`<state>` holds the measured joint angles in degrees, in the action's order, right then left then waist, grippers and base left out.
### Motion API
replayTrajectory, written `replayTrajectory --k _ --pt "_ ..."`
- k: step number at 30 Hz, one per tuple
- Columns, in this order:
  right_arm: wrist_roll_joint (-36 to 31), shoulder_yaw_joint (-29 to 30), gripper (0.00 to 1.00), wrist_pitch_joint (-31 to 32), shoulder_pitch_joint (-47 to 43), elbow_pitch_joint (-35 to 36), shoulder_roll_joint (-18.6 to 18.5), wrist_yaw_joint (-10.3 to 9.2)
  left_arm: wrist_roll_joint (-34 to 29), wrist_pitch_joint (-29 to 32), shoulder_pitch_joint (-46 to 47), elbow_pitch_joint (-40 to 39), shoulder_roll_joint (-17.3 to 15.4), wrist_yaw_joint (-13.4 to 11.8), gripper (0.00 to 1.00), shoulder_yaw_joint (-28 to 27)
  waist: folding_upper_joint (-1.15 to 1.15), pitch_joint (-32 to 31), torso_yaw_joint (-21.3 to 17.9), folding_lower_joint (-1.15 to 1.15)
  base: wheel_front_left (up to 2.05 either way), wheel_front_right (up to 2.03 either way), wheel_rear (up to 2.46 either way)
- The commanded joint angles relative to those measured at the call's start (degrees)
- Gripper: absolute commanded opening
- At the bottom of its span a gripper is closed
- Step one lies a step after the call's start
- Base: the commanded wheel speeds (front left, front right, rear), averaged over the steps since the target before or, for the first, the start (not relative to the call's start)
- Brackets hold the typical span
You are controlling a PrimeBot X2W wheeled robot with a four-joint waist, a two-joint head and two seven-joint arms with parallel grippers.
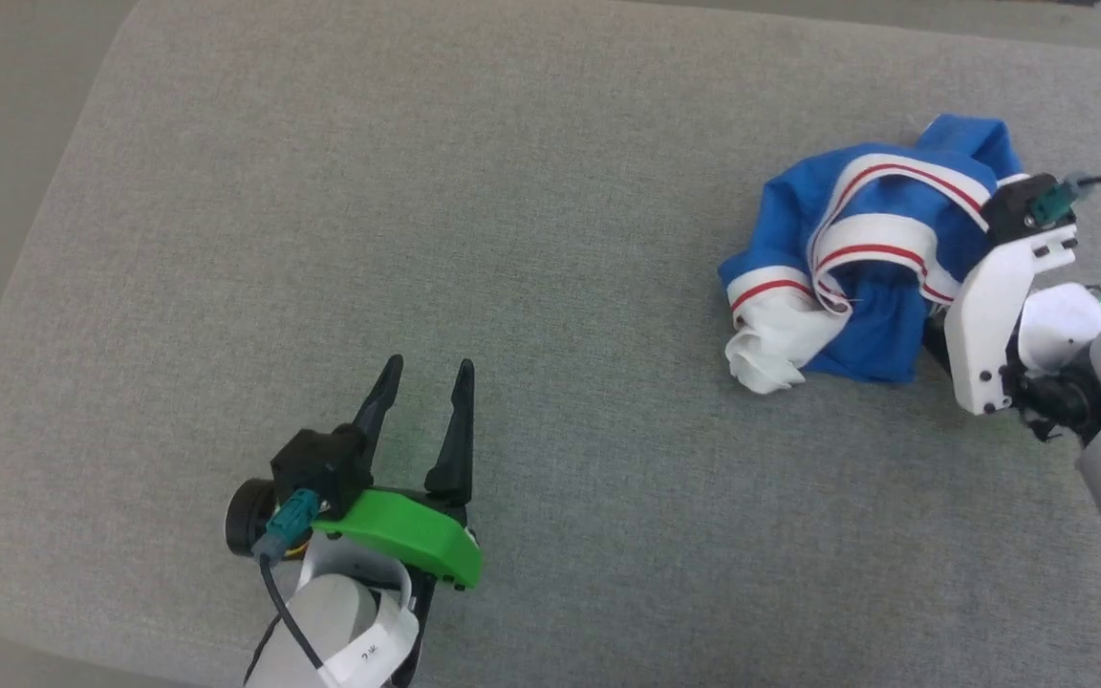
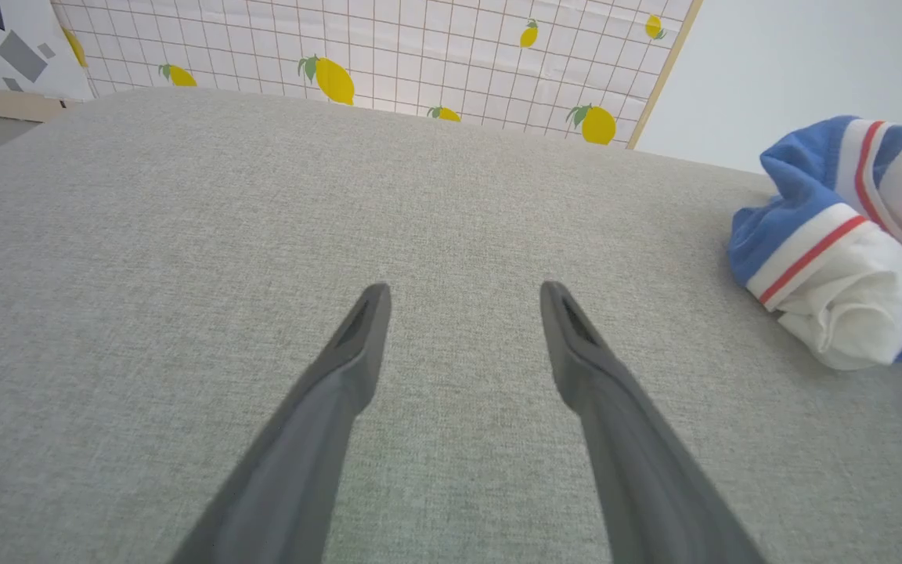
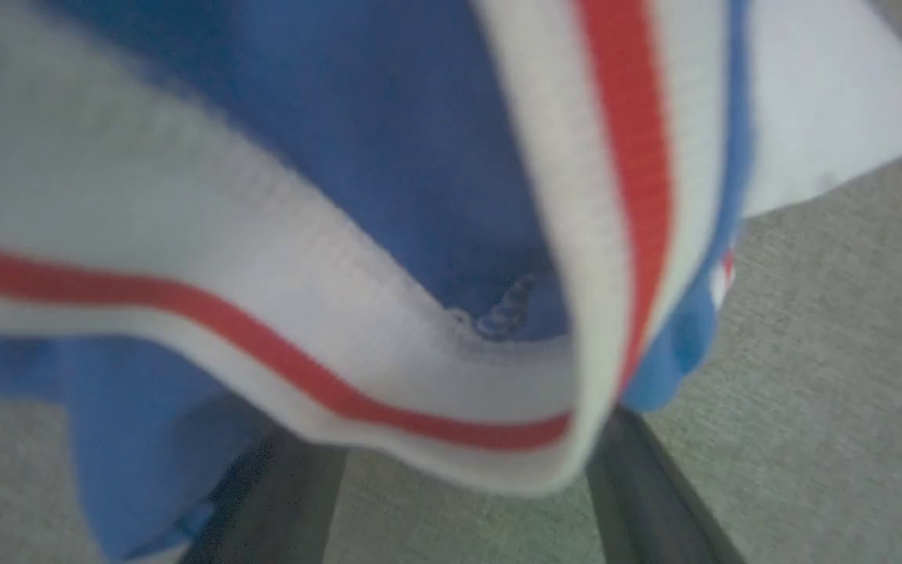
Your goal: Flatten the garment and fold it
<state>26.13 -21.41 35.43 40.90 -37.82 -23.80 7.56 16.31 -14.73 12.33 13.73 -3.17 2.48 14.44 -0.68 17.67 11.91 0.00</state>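
Observation:
The garment (image 1: 871, 320) lies crumpled in a blue heap at the right of the grey padded surface (image 1: 512, 191), with red-striped white trim on top and a white sleeve bunched at its near left. From the left wrist, the garment (image 2: 835, 258) is far off to the right. My left gripper (image 1: 430, 365) is open and empty at the lower left, as its own camera confirms for the left gripper (image 2: 464, 288). My right gripper's white housing (image 1: 990, 315) sits against the heap's right side. Its fingers (image 3: 639, 478) stand apart under the draped trim (image 3: 388, 157), their tips hidden by the cloth.
The padded surface has rounded corners; its left edge (image 1: 25, 287) and near edge drop to the floor. A wide stretch of bare surface lies between the two grippers. A lemon-print gridded panel (image 2: 388, 47) stands behind the far edge.

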Motion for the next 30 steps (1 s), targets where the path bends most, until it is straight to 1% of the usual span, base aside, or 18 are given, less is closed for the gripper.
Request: replayTrajectory --k 1,2,3,4,5,7,13,15,19,23,25,28,30 --pt "1.5 -2.1 1.00 2.2 -0.8 -2.4 0.4 -0.08 0.4 -0.3 0.9 -0.1 0.2 0.2 1.00 0.2 0.68 0.6 0.5 0.00 0.00 0.00 0.00" --pt "2.2 -3.1 1.00 3.3 -0.9 -3.2 0.3 -0.08 0.4 -0.3 0.9 0.0 0.2 0.3 1.00 0.3 0.68 0.6 0.5 0.00 0.00 0.00 0.00" --pt "3.3 -4.2 0.57 4.4 -1.0 -4.0 0.3 -0.08 0.5 -0.3 1.0 0.1 0.3 0.2 1.00 0.3 0.68 0.5 0.5 0.00 0.00 0.00 0.00" --pt "4.1 -5.0 0.22 4.9 -1.1 -4.3 0.2 -0.08 0.5 -0.3 1.0 0.2 0.3 0.2 1.00 0.4 0.68 0.4 0.5 0.00 0.00 0.00 0.00" --pt "5.0 -5.7 0.00 4.9 -1.1 -4.6 0.1 -0.08 0.7 -0.3 1.0 0.3 0.3 0.2 1.00 0.6 0.68 0.3 0.5 0.00 0.00 0.00 0.00" --pt "5.9 -7.2 0.00 4.1 -0.8 -4.6 -0.5 -0.08 0.9 -0.3 1.0 0.4 0.3 0.1 1.00 0.7 0.68 -0.3 0.3 0.00 0.00 0.00 0.00" --pt "4.6 -8.5 0.00 -4.3 0.8 -3.6 -2.8 -0.08 0.5 -0.3 0.0 1.0 0.3 -0.1 1.00 0.1 0.68 -3.9 -1.0 0.00 0.00 0.00 0.00" --pt "4.0 -8.6 0.00 -6.3 0.7 -2.4 -3.5 -0.08 0.2 -0.3 -0.7 1.1 0.3 -0.1 1.00 -0.3 0.68 -5.6 -1.7 0.00 0.00 0.00 0.00" --pt "3.4 -7.8 0.00 -8.0 -1.1 2.1 -5.3 -0.08 -0.2 -0.3 -2.4 1.4 0.3 -0.2 1.00 -1.2 0.68 -8.7 -3.5 0.00 0.00 0.00 0.00" --pt "3.1 -4.3 0.00 -7.9 -6.0 9.2 -7.8 -0.08 -0.5 -0.3 -4.2 1.3 0.1 -0.4 1.00 -1.9 0.68 -11.1 -5.4 0.00 0.00 0.00 0.00" --pt "2.4 -1.4 0.00 -7.0 -9.8 13.4 -9.1 -0.08 -0.5 -0.3 -5.0 1.1 0.0 -0.5 1.00 -2.4 0.68 -11.9 -6.3 0.00 0.00 0.00 0.00" --pt "0.9 5.2 0.00 -4.4 -17.6 20.1 -10.3 -0.08 -0.6 -0.3 -6.0 0.9 -0.3 -0.6 1.00 -2.9 0.68 -12.8 -7.7 0.00 0.00 0.00 0.00" --pt "-0.2 10.2 0.00 -2.3 -23.4 24.3 -10.0 -0.08 -0.6 -0.3 -6.5 0.8 -0.5 -0.6 1.00 -3.2 0.68 -13.1 -8.6 0.00 0.00 0.00 0.00"
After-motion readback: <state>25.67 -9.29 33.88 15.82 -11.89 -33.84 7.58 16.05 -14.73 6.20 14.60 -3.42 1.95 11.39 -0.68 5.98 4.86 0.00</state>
